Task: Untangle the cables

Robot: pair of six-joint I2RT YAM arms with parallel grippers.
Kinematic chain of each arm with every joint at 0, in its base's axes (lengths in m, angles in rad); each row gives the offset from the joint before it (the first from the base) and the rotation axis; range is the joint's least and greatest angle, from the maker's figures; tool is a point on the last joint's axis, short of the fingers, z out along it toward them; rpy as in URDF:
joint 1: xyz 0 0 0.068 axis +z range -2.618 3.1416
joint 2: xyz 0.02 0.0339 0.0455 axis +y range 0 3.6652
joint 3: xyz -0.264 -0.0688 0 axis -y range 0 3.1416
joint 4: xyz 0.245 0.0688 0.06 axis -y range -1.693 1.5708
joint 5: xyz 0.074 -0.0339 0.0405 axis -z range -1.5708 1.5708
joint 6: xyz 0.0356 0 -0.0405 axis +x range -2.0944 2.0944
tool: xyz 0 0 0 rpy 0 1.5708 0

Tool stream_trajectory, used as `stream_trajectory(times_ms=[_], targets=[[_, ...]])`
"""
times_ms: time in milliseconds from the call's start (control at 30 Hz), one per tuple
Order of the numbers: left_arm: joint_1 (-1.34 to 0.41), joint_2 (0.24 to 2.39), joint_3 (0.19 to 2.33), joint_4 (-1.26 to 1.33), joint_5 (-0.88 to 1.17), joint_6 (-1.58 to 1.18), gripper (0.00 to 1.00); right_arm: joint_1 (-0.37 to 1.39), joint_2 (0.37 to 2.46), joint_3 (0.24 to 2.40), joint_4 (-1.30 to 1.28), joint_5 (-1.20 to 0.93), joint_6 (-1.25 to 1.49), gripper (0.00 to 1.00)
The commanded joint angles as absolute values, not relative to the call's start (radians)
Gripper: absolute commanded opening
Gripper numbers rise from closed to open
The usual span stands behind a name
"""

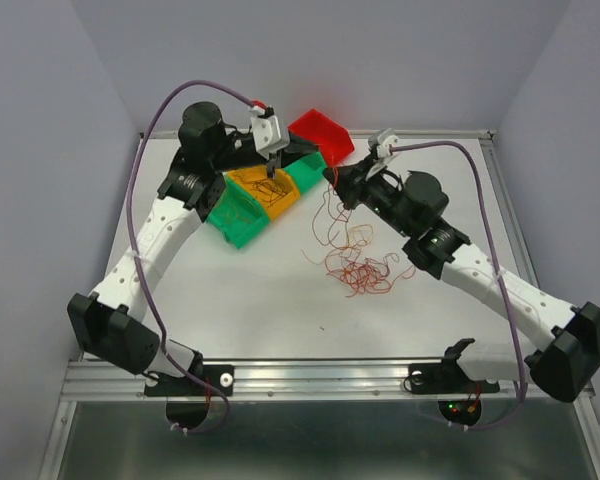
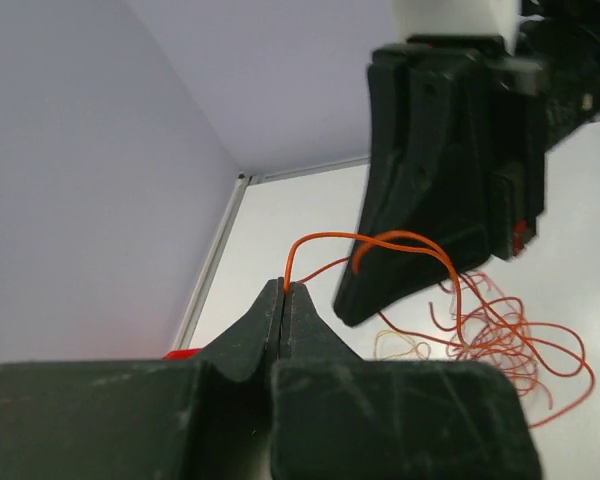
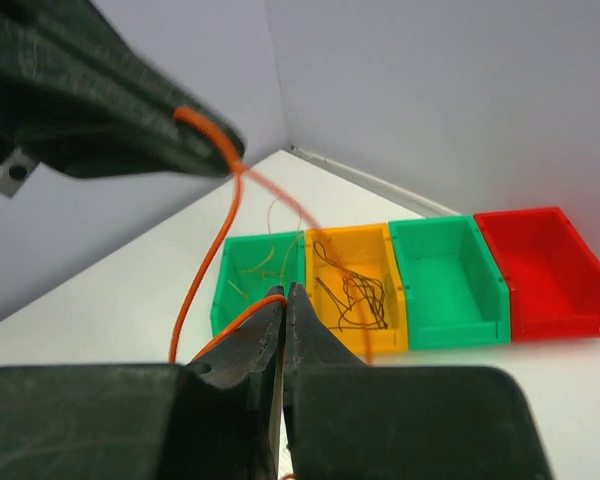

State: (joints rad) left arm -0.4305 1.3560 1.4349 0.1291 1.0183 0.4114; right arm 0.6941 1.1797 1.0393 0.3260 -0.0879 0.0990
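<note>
A tangle of thin orange and red cables (image 1: 363, 268) lies on the table right of centre, and it also shows in the left wrist view (image 2: 505, 335). My left gripper (image 1: 272, 172) hangs over the red bin (image 1: 263, 190) and the green one next to it. Its jaws (image 2: 285, 287) are shut on one orange cable (image 2: 325, 238), which arches across to the right gripper's fingers (image 2: 435, 190). My right gripper (image 1: 331, 178) is beside the bins, above the pile. Its jaws (image 3: 286, 292) are shut on an orange cable (image 3: 202, 280) that runs up to the left gripper's fingertips (image 3: 195, 135).
Four bins stand in a row at the back. A green one (image 3: 252, 278) holds a few yellowish wires, the orange one (image 3: 355, 285) holds dark wires, and beside them are a second green one (image 3: 445, 270) and a red one (image 3: 545, 262). The table's metal rim (image 2: 220, 255) and the walls are close behind.
</note>
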Motion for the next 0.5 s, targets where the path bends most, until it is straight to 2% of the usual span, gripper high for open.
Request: stream_trajectory(times_ms=[0, 100, 300, 467], targets=[[-0.379, 1.493, 1.571, 0.137, 0.939, 0.417, 0.0, 0.692, 1.294, 1.123, 0.397, -0.017, 0.089, 0.01], [-0.347, 1.616, 1.682, 0.135, 0.882, 0.416, 0.0, 0.663, 1.417, 1.196, 0.445, 0.028, 0.092, 0.01], [-0.312, 1.843, 1.883, 0.15, 0.752, 0.439, 0.0, 0.571, 1.675, 1.377, 0.537, -0.04, 0.164, 0.01], [-0.255, 2.055, 2.098, 0.207, 0.732, 0.355, 0.0, 0.511, 1.952, 1.628, 0.592, -0.069, 0.224, 0.01]])
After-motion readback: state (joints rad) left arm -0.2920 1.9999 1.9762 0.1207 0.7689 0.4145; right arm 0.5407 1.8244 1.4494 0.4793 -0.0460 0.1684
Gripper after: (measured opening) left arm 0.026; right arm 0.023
